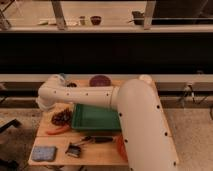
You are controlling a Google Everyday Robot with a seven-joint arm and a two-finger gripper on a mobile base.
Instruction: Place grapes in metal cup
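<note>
The grapes (62,117) are a dark reddish-purple bunch lying on the wooden table (60,145), just left of the green tray (95,118). The metal cup (61,78) is a small grey-blue cup at the table's back left corner. My white arm (85,95) reaches from the lower right across the table, and its rounded end (47,96) is at the left edge, between the cup and the grapes. The gripper is hidden behind that rounded end.
An orange carrot (57,131) lies in front of the grapes. A purple bowl (100,80) and a white vessel (145,78) stand at the back. A blue sponge (44,152) and dark tools (75,149) lie at the front. The arm mostly covers the orange bowl (120,147).
</note>
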